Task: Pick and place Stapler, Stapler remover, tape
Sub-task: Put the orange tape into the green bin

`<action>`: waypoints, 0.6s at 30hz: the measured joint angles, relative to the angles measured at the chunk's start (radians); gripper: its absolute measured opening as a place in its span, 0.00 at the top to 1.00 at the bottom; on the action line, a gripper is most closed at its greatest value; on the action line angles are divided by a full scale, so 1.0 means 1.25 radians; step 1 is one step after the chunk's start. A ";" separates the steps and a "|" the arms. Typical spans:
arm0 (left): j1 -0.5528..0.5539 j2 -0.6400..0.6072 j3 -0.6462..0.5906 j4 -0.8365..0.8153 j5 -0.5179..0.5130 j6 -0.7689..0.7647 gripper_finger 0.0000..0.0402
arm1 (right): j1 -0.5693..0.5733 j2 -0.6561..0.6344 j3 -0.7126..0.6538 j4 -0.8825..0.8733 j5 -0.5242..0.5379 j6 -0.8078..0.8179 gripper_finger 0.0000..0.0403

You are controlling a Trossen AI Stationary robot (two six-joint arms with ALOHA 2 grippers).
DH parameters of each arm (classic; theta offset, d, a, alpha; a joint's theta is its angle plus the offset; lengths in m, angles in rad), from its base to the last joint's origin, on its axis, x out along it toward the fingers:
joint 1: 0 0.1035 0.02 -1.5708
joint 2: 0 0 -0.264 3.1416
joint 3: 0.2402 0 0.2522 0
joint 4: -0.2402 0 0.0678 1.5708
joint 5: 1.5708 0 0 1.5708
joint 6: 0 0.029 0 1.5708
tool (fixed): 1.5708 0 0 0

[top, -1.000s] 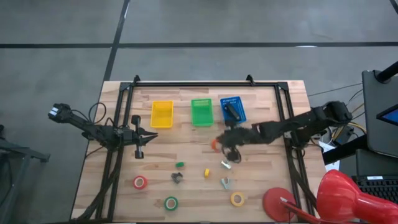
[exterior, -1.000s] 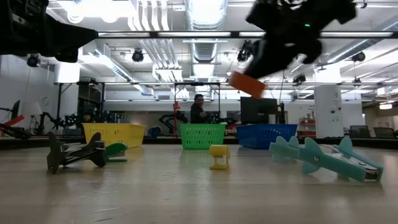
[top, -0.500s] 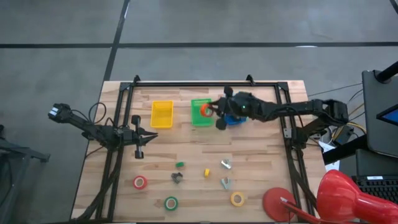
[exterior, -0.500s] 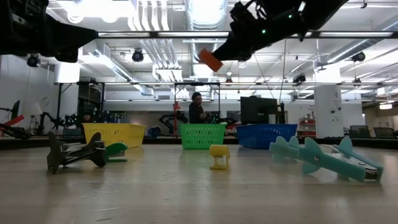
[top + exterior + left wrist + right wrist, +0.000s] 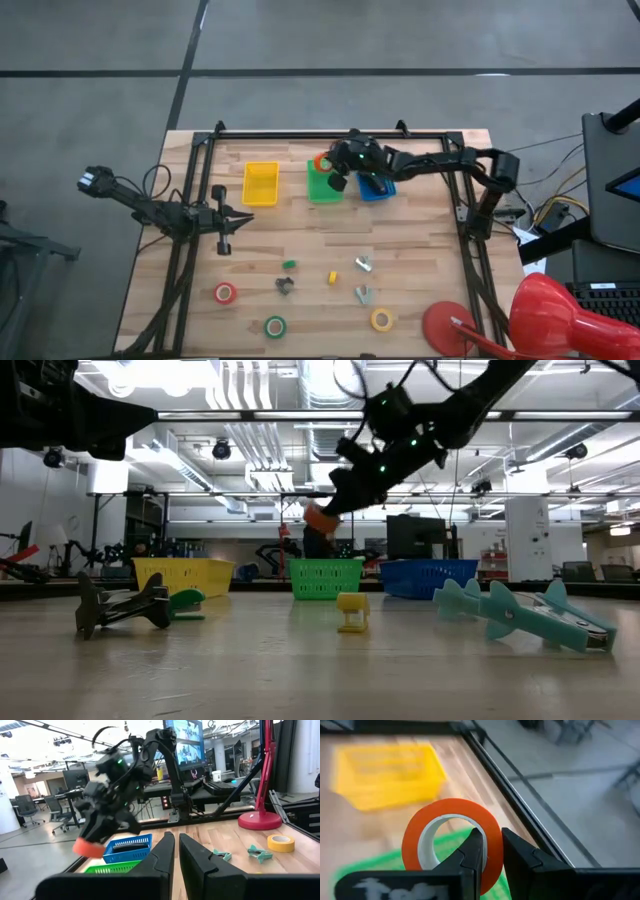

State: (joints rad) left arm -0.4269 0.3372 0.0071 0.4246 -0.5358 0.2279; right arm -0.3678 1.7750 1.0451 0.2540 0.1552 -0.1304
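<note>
Three baskets: the green basket [image 5: 322, 183] now lies under the right gripper [image 5: 331, 170], which has swung across from mid-table, pinching the orange-red tape [image 5: 322, 161]; release seems imminent. Left gripper [image 5: 228, 222] waits, pressed together.

Orange-red tape roll [image 5: 451, 838] over the green basket [image 5: 323, 185], yellow basket [image 5: 260, 184] and blue basket [image 5: 378, 188] alongside, with red roll [image 5: 225, 293], green roll [image 5: 275, 326] and yellow roll [image 5: 382, 320] on the pale wood-grain desk [image 5: 420, 250].
</note>
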 joint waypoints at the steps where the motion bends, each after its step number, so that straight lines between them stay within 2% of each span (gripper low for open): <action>1: 0.000 0.000 0.000 0.000 0.000 0.000 0.92 | -0.005 0.013 0.015 -0.021 0.007 0.000 0.87; 8: 0.000 0.000 0.000 0.000 0.000 0.000 0.92 | -0.012 0.090 0.091 -0.138 -0.016 0.018 0.87; 18: 0.000 0.000 0.000 0.000 0.000 0.000 0.92 | -0.021 0.149 0.127 -0.178 -0.019 0.040 0.87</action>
State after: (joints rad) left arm -0.4271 0.3372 0.0071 0.4244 -0.5358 0.2279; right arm -0.3944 1.9617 1.2034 0.0319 0.1318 -0.0807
